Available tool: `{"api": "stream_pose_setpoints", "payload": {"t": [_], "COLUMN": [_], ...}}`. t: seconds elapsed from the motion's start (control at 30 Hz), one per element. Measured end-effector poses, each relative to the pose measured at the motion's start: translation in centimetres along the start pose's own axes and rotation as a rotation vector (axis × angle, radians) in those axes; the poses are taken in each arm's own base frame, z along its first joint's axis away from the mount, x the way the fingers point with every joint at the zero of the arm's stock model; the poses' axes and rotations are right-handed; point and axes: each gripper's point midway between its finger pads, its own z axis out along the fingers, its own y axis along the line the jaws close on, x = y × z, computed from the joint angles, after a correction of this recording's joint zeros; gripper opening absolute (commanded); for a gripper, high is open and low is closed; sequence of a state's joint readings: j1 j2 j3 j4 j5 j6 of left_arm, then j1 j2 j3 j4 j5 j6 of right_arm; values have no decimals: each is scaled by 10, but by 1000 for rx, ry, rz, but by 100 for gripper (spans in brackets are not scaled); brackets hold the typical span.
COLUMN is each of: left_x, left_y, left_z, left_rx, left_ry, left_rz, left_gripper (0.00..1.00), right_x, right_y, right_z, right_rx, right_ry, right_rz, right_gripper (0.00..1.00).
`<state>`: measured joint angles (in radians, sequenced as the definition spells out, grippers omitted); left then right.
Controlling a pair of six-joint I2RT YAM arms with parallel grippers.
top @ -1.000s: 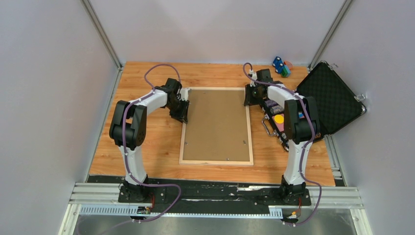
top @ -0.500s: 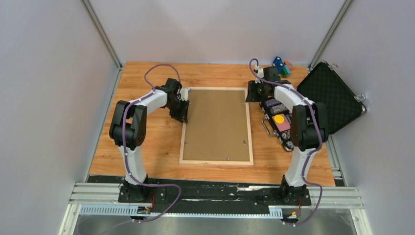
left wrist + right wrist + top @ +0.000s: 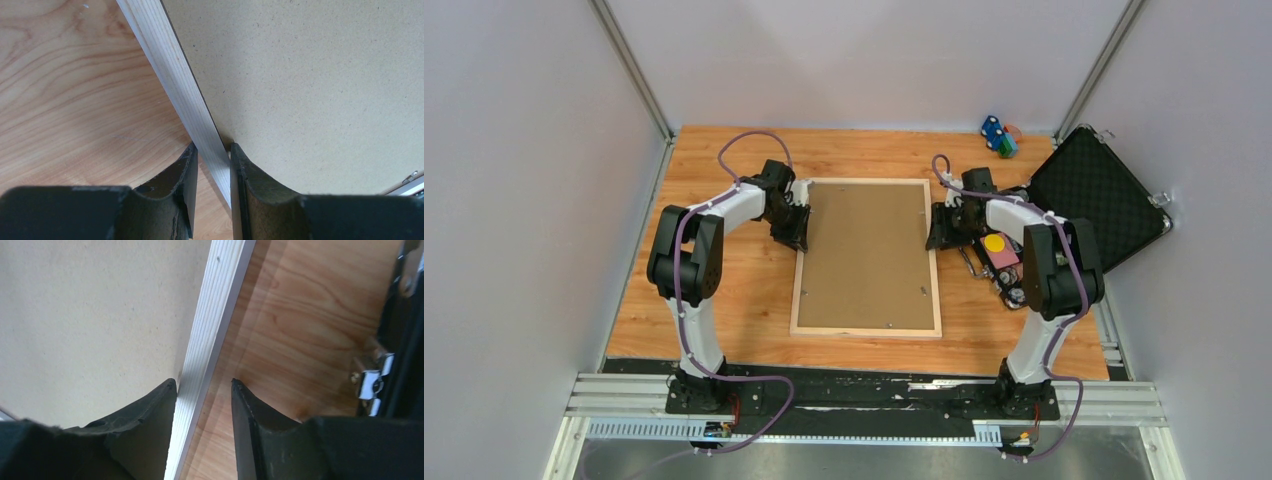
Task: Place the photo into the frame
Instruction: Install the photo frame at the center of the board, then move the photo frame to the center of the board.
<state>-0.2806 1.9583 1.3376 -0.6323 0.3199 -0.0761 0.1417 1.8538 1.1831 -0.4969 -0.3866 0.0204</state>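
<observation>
Left gripper (image 3: 212, 148): fingers nearly together, clamped across one long rail of the frame (image 3: 175, 75). One finger (image 3: 187, 172) sits against the rail's outer edge, over the table (image 3: 75, 100). The other (image 3: 242, 172) presses at the inner edge, where the rail meets the brown backing board (image 3: 310, 90). No gap visible on either side of the rail, so it has hold of the frame.

Right gripper (image 3: 203, 382): fingers part open, straddling the opposite long rail, not clamped. Board-side finger (image 3: 155, 410) is at the rail's inner edge; can't tell if it touches. Table-side finger (image 3: 247, 412) stands off the rail, with a strip of bare table showing between them. Holding nothing.

Outward from the fingers: the frame lies flat, back side up, between the two grippers, its long axis running away from the arm bases. Both grippers are on its far half, roughly opposite each other. The backing board fills the opening. Photo: can't see it from any camera.

Beyond the right fingers, on the side away from the frame, is an open black case (image 3: 1104, 200). Its metal latch (image 3: 372, 385) is just past the table-side finger, and a yellow disc (image 3: 993, 243) sits in its tray. Further out past the case, at the table's far corner, is a small blue and green toy (image 3: 997, 135).
</observation>
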Motion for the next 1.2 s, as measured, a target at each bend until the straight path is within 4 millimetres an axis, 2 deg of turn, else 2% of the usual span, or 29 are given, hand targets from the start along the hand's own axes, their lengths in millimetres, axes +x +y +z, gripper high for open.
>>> {"api": "stream_pose_setpoints", "payload": {"t": [0.13,0.43,0.57,0.67,0.87,0.97,1.13,1.2], "left_x": [0,0,0,-3,-12,-16,-20,-20], "left_y": [0,0,1,5,18,23,27,27], "left_z": [0,0,0,-1,-3,-4,-4,-4], "left_rx": [0,0,2,0,-27,-43,-58,-60], "left_ry": [0,-1,-10,-25,-68,-84,-101,-102], "left_rz": [-1,-1,-3,-13,-42,-54,-70,-72], "left_gripper": [0,0,0,0,0,0,0,0], "right_x": [11,13,11,-1,-38,-56,-80,-89], "right_y": [4,11,11,10,11,11,12,11], "right_z": [-1,-3,-4,1,18,27,35,35], "right_rx": [-22,-54,-48,-51,-78,-97,-116,-113], "right_ry": [21,25,42,47,19,4,-27,-55], "right_rz": [8,15,35,40,24,15,-30,-56], "right_gripper": [38,7,0,0,0,8,40,47]}}
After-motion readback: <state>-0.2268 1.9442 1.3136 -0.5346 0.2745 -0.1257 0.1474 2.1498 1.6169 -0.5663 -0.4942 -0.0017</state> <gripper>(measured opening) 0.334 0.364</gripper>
